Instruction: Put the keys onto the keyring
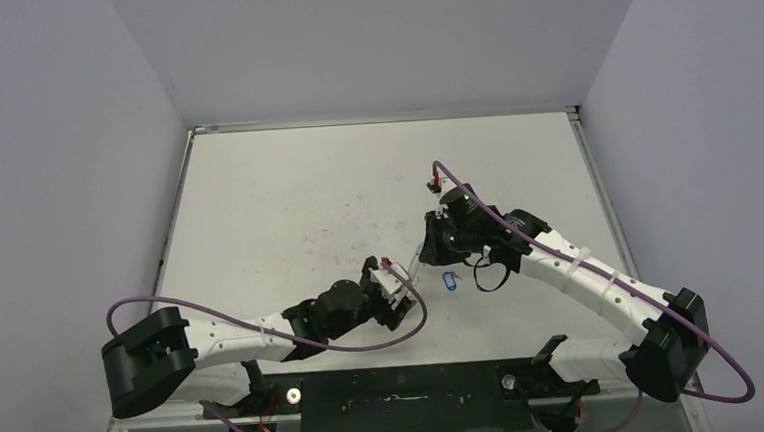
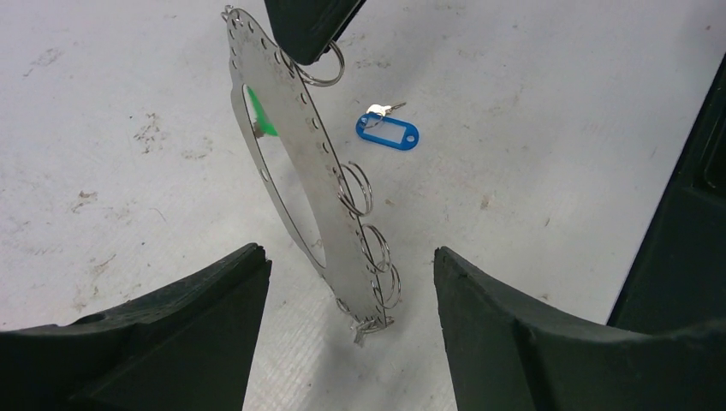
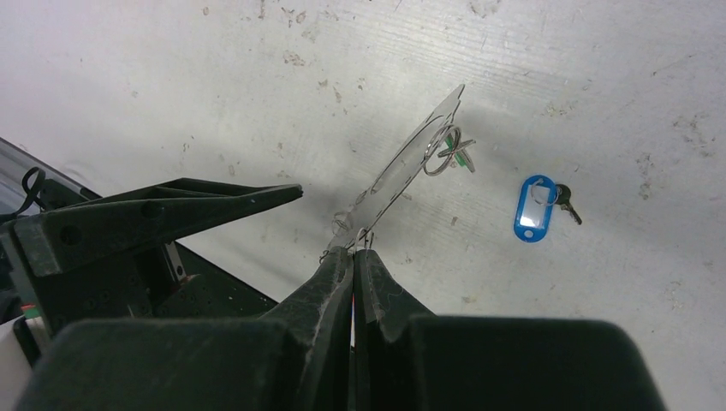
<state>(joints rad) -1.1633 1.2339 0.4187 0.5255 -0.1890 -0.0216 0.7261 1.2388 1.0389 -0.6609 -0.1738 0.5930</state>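
The keyring is a thin pale metal ring with small wire loops along its rim, held upright above the table. My right gripper is shut on the keyring's near edge. A key with a green tag hangs from a loop on the far rim and shows through the ring. The blue-tagged key lies flat on the table beyond. My left gripper is open, its fingers either side of the ring's lower end, apart from it.
The white table top is scuffed and walled on three sides. Purple cables loop off both arms. A dark mounting rail runs along the near edge. My left arm's finger fills the left of the right wrist view.
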